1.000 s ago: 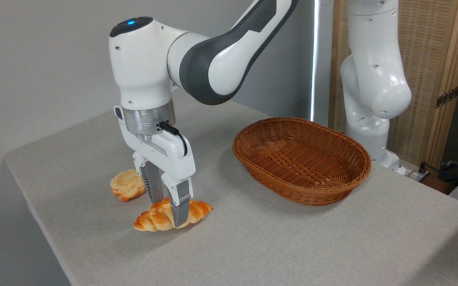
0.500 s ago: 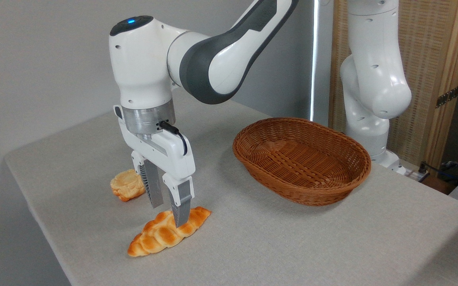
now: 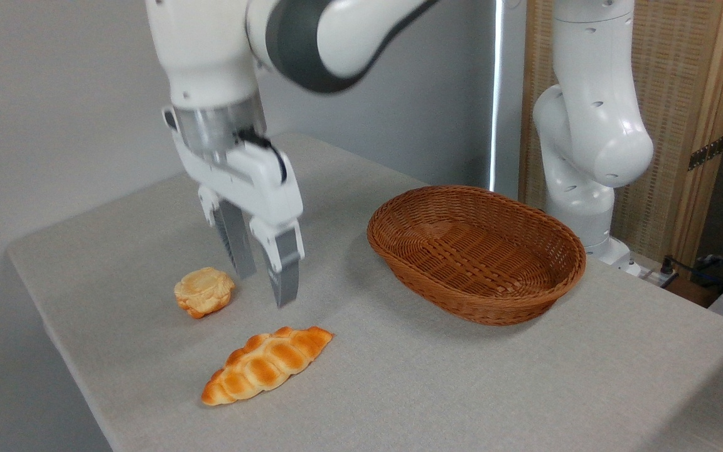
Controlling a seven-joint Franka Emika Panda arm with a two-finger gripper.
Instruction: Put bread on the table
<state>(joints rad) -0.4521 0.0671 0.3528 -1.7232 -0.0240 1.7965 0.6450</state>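
pincer (image 3: 265, 287) parted, empty, above bread (image 3: 267, 365)

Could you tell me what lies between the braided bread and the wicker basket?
Nothing: in the fixed camera view, only bare grey table cloth separates the bread from the basket.

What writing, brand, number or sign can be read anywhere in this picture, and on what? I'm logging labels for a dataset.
None can be read.
The robot arm: no lettering shows on its white and grey shell.
The gripper, bread, puff pastry, basket and table: all bare of text.
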